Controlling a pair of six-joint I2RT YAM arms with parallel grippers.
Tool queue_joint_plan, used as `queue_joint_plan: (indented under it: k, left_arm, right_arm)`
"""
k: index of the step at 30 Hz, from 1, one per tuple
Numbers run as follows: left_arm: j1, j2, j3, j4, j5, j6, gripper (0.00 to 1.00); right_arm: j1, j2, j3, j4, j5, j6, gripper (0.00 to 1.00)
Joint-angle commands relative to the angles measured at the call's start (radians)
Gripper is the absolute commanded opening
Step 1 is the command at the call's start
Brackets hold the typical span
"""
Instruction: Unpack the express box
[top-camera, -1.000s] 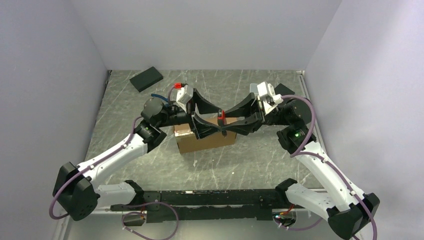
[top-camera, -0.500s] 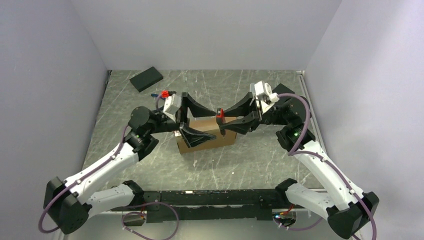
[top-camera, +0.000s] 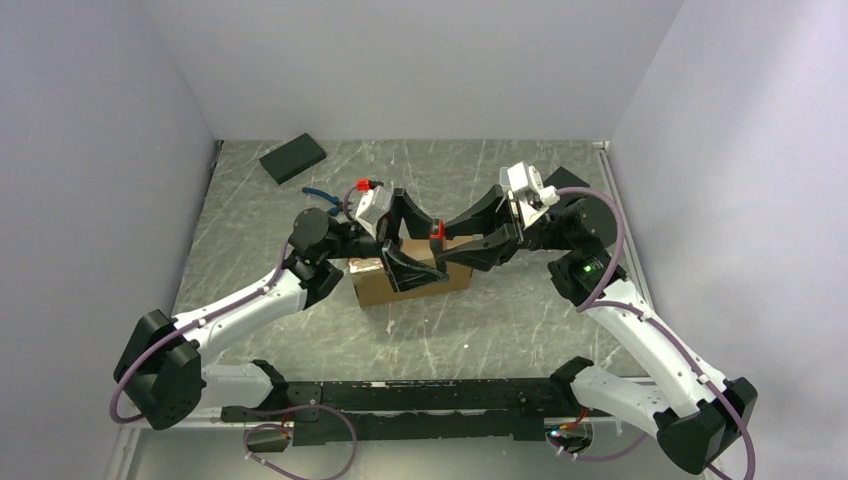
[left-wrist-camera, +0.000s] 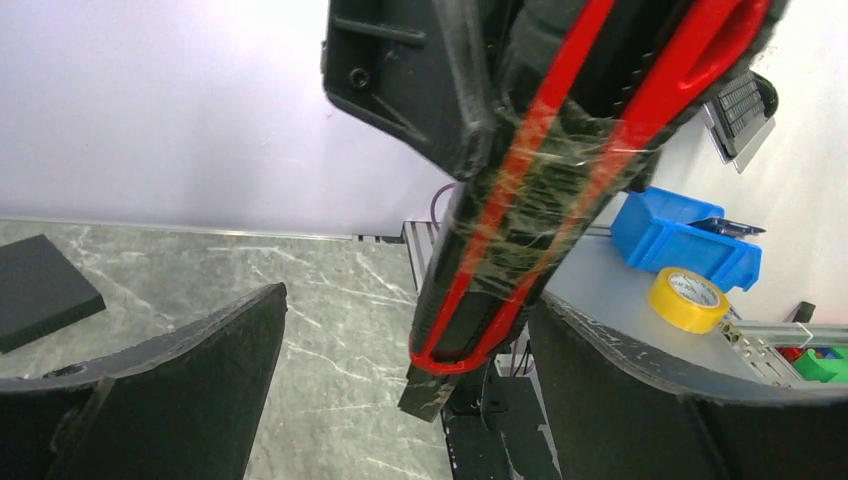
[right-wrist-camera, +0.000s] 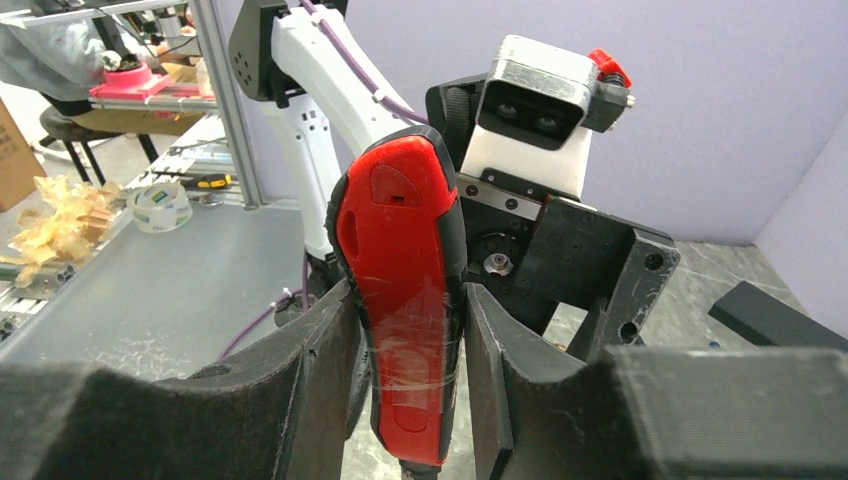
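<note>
Two grippers meet above the express box; right gripper clenches the red knife; left gripper, spread wide, could knock it loose.

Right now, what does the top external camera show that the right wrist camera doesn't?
Only the top view shows the flat brown cardboard box. Only the right wrist view shows the tape roll on a grey bench beside the cell. Both show the red-and-black utility knife clamped in the right gripper.
</note>
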Motion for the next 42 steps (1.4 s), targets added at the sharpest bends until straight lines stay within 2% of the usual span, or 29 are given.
queue_joint_plan:
  k: [1, 4, 7, 12, 14, 16, 17, 18, 19, 21, 25, 26, 31, 35, 39, 42]
  left_arm:
    - [-0.015, -0.001, 0.039, 0.104, 0.019, -0.022, 0.93]
    - [-0.021, 0.000, 0.050, 0.085, 0.012, -0.009, 0.88]
    - [-0.026, -0.002, 0.063, 0.030, 0.005, 0.024, 0.76]
    - [-0.029, -0.004, 0.095, -0.089, 0.019, 0.093, 0.44]
    - [-0.030, -0.015, 0.101, -0.115, -0.002, 0.113, 0.28]
    - [-0.029, -0.044, 0.108, -0.224, -0.063, 0.174, 0.07]
    - [-0.031, -0.063, 0.111, -0.280, -0.109, 0.210, 0.00]
    - [-0.030, -0.082, 0.110, -0.329, -0.165, 0.246, 0.00]
    - [-0.031, -0.099, 0.111, -0.387, -0.218, 0.280, 0.00]
    - [-0.034, -0.124, 0.129, -0.496, -0.323, 0.338, 0.00]
    - [-0.038, -0.151, 0.146, -0.636, -0.542, 0.393, 0.00]
    - [-0.039, -0.156, 0.148, -0.659, -0.593, 0.400, 0.00]
    - [-0.046, -0.162, 0.157, -0.746, -0.758, 0.435, 0.00]
    - [-0.051, -0.151, 0.163, -0.768, -0.801, 0.439, 0.00]
    - [-0.056, -0.142, 0.168, -0.759, -0.789, 0.434, 0.00]
    - [-0.064, -0.133, 0.181, -0.774, -0.787, 0.438, 0.00]
  right_arm:
    - [0.007, -0.001, 0.022, 0.076, -0.006, 0.001, 0.00]
    - [0.012, 0.005, 0.017, 0.087, -0.006, 0.003, 0.00]
    - [0.013, 0.002, 0.010, 0.097, 0.002, 0.004, 0.00]
    - [0.021, -0.001, 0.008, 0.079, 0.030, -0.011, 0.00]
    - [0.028, 0.000, 0.009, 0.047, 0.051, -0.033, 0.00]
    - [0.034, -0.007, 0.007, 0.011, 0.090, -0.049, 0.00]
    - [0.036, -0.015, 0.000, 0.000, 0.109, -0.055, 0.00]
    - [0.038, -0.024, -0.006, -0.014, 0.134, -0.058, 0.00]
    - [0.039, -0.031, -0.009, -0.038, 0.179, -0.063, 0.09]
    - [0.042, -0.043, -0.008, -0.093, 0.246, -0.075, 0.34]
    - [0.068, -0.075, -0.028, -0.167, 0.434, -0.065, 0.93]
    - [0.076, -0.079, -0.030, -0.188, 0.496, -0.058, 0.99]
    - [0.139, -0.067, 0.045, -0.388, 0.904, 0.041, 1.00]
    - [0.202, -0.029, 0.125, -0.509, 1.188, 0.178, 1.00]
    - [0.211, 0.032, 0.174, -0.500, 1.140, 0.164, 1.00]
    - [0.213, 0.107, 0.259, -0.558, 1.143, 0.171, 0.98]
